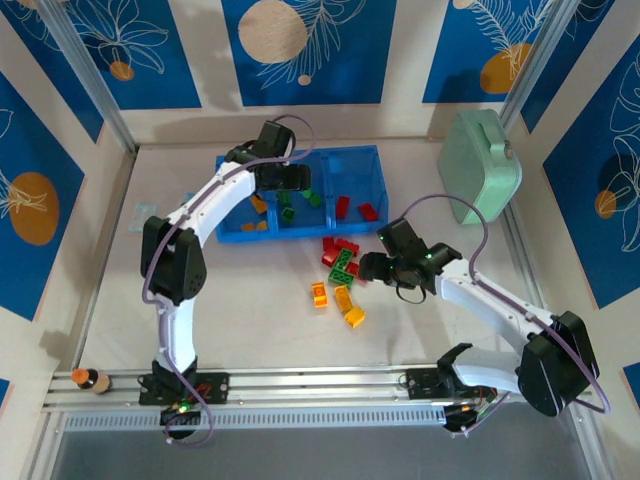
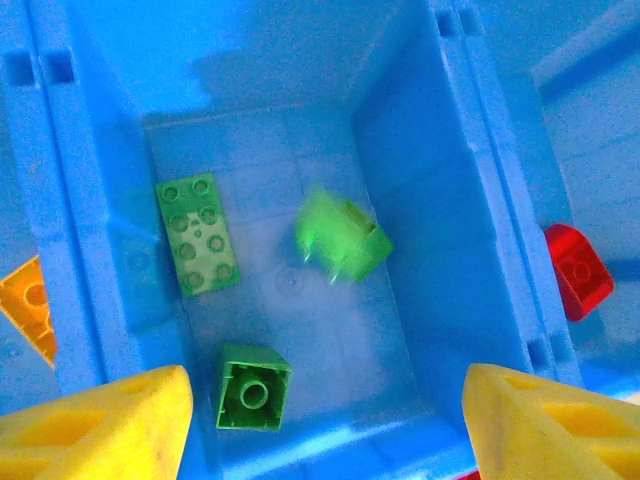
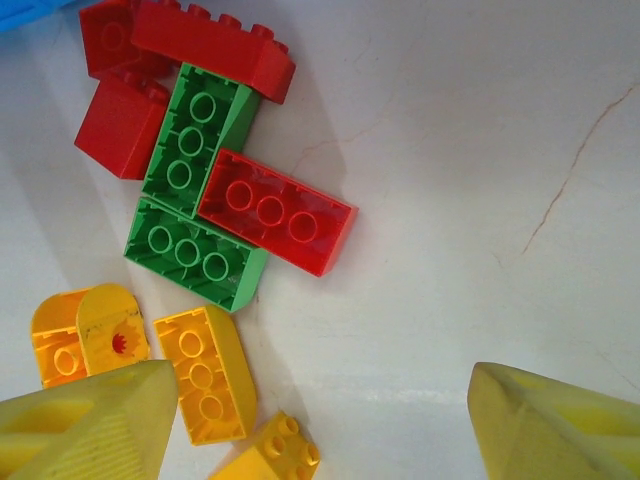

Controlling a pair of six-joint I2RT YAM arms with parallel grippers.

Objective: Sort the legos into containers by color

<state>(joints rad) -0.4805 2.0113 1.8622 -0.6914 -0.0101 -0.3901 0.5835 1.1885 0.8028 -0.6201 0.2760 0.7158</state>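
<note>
Fingers [image 2: 90,425] are spread wide on both: left gripper [image 2: 325,400] over green legos [image 2: 197,233] in the tray [image 2: 430,200], right gripper [image 3: 322,385] over loose legos [image 3: 275,210].

The left arm [image 1: 178,330] and the right arm [image 1: 490,300] are built alike: smooth white link shells joined by bulky black joint housings with rounded ends. A thin lilac-grey cable [image 1: 484,228] loops loosely along each arm. The base blocks [image 1: 185,385] at the near edge are black, with small green lights. Another green light glows on the black head of the right gripper [image 1: 372,268]; the left gripper [image 1: 285,180] has the same black head. Its fingers [image 2: 100,420] are bright yellow wedges with shallow moulded pockets. The right gripper's fingers [image 3: 90,420] are duller yellow, finely ribbed.
</note>
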